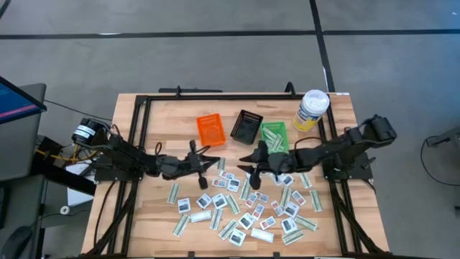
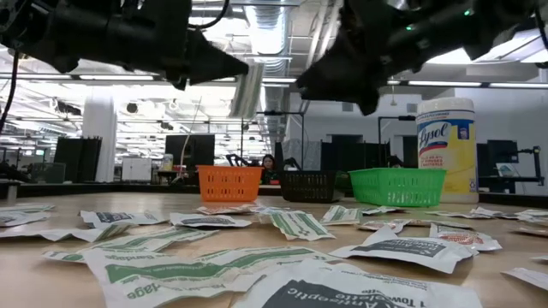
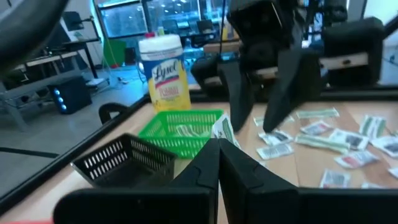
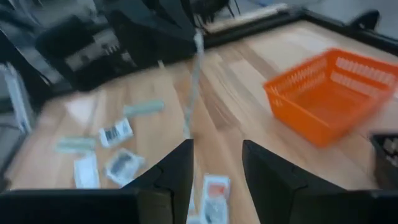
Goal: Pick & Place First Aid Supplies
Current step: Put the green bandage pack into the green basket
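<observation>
The left gripper point(image 1: 213, 162) is above the table point(image 1: 144, 208), just near of the orange bin point(image 1: 210, 129); its fingers are closed on a green strip point(image 3: 222, 130); the right gripper point(image 1: 246, 162) hangs close by, fingers apart, holding nothing; the other packets point(image 1: 244, 208) lie scattered on the near half.

Right wrist view: motion blur smears the packets point(image 4: 116, 133) and orange bin point(image 4: 329, 102)
Black bin point(image 4: 387, 151): cut by frame edge
Low view: both arms cropped above
Packet print point(image 1: 244, 208): too small overhead
</observation>
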Controlling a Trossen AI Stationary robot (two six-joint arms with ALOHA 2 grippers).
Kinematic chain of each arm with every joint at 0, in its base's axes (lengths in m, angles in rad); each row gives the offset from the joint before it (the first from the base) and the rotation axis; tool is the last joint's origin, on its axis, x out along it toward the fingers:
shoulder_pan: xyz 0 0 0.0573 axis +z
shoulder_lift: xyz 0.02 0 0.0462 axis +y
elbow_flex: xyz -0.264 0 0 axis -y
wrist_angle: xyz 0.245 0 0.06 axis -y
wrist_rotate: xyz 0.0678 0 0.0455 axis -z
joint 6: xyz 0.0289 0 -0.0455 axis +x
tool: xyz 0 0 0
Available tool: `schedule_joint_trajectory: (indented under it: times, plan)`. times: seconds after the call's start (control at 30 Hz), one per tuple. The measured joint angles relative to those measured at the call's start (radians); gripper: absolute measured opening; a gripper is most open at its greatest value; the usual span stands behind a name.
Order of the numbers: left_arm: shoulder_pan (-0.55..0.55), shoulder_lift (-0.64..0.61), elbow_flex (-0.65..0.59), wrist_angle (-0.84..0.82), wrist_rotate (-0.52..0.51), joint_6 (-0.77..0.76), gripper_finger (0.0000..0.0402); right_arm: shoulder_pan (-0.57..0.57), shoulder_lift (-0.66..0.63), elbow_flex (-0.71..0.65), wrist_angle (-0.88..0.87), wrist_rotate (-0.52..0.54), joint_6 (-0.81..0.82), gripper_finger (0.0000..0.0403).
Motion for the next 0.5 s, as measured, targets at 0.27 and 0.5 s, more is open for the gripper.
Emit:
schedule_joint_trajectory:
  times: [0.27, 0.5]
  plan:
    - [0.000, 0.000, 0.000, 0.012, 0.008, -0.006, 0.0005, -0.019, 0.147, 0.031, 0.259, -0.057, -0.075, 0.0121]
    - [0.000, -0.001, 0.000, 0.027, 0.008, -0.006, 0.0005, -0.026, 0.245, 0.130, 0.285, -0.054, -0.115, 0.0121]
